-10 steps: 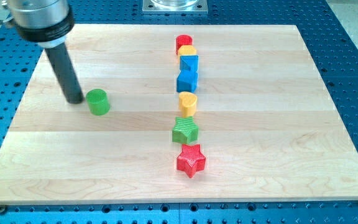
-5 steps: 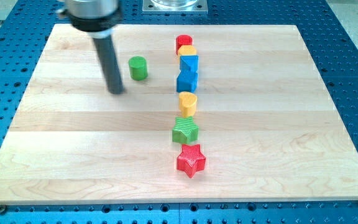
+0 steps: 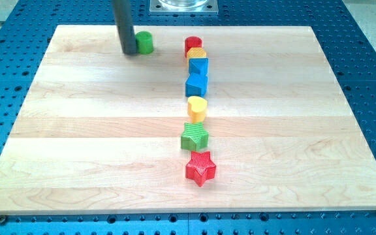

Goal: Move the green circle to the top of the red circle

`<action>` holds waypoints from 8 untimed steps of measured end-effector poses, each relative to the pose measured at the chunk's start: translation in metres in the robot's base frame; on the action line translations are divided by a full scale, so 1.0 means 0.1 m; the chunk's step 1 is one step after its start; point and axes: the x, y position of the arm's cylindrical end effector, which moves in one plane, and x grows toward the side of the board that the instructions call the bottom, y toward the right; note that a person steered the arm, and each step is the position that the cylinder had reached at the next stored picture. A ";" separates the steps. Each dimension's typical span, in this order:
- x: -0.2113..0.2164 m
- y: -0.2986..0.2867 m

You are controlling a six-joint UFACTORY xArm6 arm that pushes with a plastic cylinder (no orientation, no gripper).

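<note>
The green circle (image 3: 144, 42) lies near the top edge of the wooden board (image 3: 77, 143), left of the column of blocks. My tip (image 3: 128, 52) touches its left side. The red circle (image 3: 192, 45) is the topmost block of the column, a short gap to the right of the green circle. The rod rises out of the view's top.
Below the red circle the column runs down the board: a yellow block (image 3: 197, 53), a blue triangle (image 3: 199, 66), a second blue block (image 3: 196, 85), a yellow heart (image 3: 197, 108), a green star (image 3: 194, 137) and a red star (image 3: 200, 168).
My tip pushed the green circle from the board's left middle up and right to near the top edge. The column of blocks has not moved.
</note>
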 end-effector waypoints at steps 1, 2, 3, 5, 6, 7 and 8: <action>-0.01 -0.23; -0.11 0.32; -0.35 0.33; -0.55 0.58; -0.57 0.72; -0.72 0.60; -0.50 0.27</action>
